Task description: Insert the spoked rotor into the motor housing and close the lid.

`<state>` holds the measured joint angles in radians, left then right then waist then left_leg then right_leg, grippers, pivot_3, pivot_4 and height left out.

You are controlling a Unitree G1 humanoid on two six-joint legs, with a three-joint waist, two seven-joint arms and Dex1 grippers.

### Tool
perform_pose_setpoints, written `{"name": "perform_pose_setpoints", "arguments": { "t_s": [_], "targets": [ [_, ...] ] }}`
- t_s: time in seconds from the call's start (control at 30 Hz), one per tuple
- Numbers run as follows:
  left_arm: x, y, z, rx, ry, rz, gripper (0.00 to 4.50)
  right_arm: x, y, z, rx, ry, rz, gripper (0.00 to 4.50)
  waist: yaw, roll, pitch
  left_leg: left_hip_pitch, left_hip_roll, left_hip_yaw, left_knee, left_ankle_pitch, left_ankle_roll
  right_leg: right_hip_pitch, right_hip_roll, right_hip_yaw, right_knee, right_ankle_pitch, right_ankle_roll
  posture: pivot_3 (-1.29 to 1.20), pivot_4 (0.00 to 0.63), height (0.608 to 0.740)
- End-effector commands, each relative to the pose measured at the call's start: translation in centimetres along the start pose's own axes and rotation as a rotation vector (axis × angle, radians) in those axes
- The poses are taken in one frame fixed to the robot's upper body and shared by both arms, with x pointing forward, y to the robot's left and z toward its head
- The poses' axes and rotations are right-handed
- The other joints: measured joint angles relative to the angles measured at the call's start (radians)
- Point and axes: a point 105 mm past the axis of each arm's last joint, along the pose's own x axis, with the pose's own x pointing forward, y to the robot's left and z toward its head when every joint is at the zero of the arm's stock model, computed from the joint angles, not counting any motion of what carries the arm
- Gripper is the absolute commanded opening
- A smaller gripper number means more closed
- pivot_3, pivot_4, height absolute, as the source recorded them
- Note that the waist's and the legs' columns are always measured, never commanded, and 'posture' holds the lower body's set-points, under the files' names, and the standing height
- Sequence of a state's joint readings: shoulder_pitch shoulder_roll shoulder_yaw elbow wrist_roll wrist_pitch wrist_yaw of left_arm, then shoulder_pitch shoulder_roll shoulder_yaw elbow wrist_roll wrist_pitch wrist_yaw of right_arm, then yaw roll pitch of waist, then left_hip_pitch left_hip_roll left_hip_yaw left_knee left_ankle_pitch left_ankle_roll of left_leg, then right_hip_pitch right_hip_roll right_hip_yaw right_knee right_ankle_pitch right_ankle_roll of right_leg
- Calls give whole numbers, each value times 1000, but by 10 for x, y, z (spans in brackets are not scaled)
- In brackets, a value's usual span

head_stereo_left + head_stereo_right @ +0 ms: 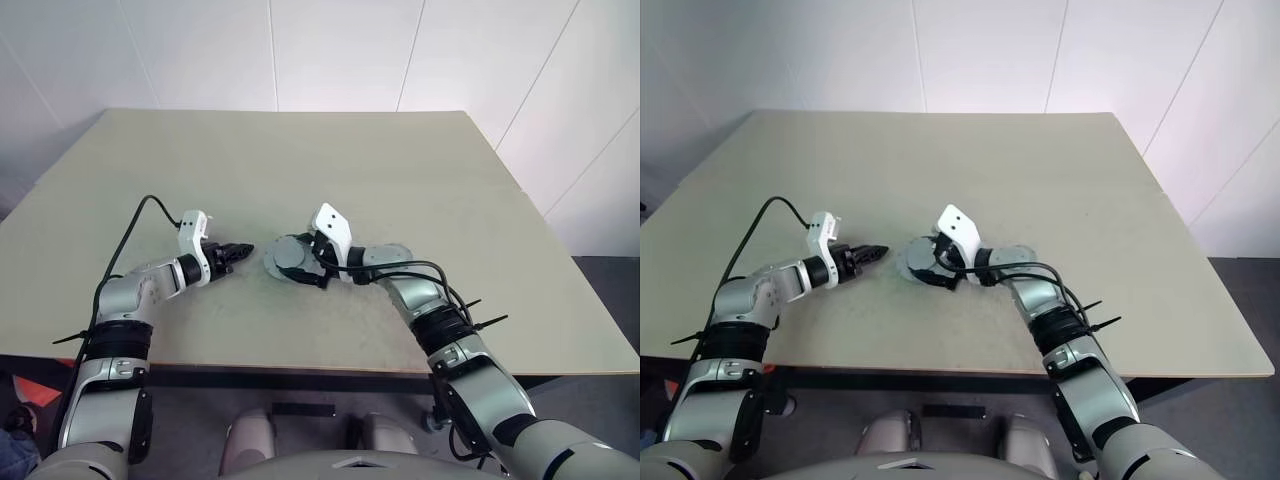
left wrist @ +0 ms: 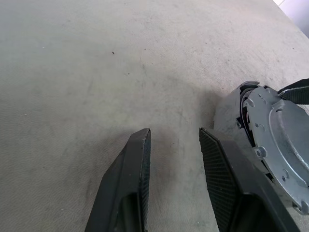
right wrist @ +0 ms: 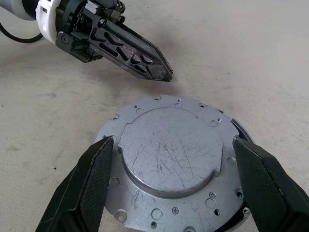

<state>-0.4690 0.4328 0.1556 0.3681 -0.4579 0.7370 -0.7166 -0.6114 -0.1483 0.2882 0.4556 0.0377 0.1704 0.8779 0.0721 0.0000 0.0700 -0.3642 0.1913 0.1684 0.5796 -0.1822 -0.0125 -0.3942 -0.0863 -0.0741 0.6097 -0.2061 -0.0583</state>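
The lid, a grey metal disc with a raised centre and small holes round its edge, lies flat on top of the motor housing, of which only the grey side wall shows beneath it. The spoked rotor is hidden. My right gripper is open, with one finger on each side of the lid. My left gripper hovers just left of the stack, pointing at it. It is open, with nothing between its fingers.
The beige table stretches wide behind and to both sides of the stack. The table's front edge runs close below my arms.
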Motion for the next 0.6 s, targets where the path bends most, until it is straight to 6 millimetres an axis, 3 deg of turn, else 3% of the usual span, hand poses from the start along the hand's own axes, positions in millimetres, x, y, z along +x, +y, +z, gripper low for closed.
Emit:
{"name": "perform_pose_setpoints", "arguments": {
  "t_s": [0.03,0.07,0.2,0.6],
  "targets": [
    [-3,-2,16,47,-47,-5,1737,1,-1,6,-24,-9,1,4473,0,0,0,0,0,0,0,0,0,0,0,0,0,0,0,0,0,740],
    [-3,-2,16,47,-47,-4,1737,1,-2,5,-19,-7,-2,4473,0,0,0,0,0,0,0,0,0,0,0,0,0,0,0,0,0,740],
    [-3,-1,16,47,-47,0,1737,2,-4,7,-9,-12,-8,3256,0,0,0,0,0,0,0,0,0,0,0,0,0,0,0,0,0,740],
    [-2,-2,14,46,-42,-3,1737,-4,-12,19,-5,-56,-32,3188,0,0,0,0,0,0,0,0,0,0,0,0,0,0,0,0,0,740]
  ]
}}
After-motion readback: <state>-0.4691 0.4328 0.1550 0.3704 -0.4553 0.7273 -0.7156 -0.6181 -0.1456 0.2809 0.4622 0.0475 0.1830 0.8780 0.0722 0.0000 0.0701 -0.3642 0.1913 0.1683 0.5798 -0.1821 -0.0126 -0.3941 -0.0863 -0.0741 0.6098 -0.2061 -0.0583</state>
